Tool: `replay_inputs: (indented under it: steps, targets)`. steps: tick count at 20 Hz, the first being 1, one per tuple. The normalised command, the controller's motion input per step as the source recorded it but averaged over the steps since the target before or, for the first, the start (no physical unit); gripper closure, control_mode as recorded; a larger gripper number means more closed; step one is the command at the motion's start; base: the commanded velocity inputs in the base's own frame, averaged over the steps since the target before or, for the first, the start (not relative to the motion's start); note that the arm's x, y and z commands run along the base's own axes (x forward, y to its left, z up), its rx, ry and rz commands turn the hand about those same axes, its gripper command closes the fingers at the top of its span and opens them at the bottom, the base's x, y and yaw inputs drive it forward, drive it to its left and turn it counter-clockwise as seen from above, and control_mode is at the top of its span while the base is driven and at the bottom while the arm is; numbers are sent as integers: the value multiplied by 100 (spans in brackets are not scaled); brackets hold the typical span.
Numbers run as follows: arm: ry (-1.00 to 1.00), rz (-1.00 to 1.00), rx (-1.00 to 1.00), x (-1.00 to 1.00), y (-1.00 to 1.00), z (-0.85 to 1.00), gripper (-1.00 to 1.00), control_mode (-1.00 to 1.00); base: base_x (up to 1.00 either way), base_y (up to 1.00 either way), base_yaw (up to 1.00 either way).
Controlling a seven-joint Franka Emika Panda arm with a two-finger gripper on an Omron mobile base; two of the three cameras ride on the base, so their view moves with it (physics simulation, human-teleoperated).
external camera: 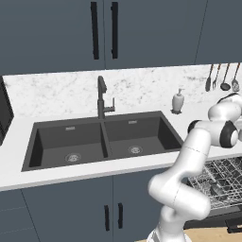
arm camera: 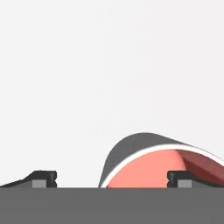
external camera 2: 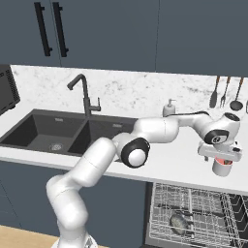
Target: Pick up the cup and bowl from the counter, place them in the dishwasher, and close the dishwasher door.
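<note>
Gripper open at rim of grey cup w/ red inside, on counter, dishwasher rack below.

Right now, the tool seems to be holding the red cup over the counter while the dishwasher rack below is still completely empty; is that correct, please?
Not quite: the dishwasher rack is not empty. The right base view shows a bowl already lying in it. Nor is the tool holding the red cup yet: it is open, and the cup stands on the counter.
</note>
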Motion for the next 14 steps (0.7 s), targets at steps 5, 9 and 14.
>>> replay_inputs:
  steps: [5, 9, 14]
  targets:
    - [1, 0, 4, 0, 10, -44, -100, -100, 0, 0, 0]
    - [0, 0, 3, -1, 4, -25, 100, -100, 0, 0, 0]
    - [-1, 0, 0, -10, 0, 0, 100, -100, 0, 0, 0]
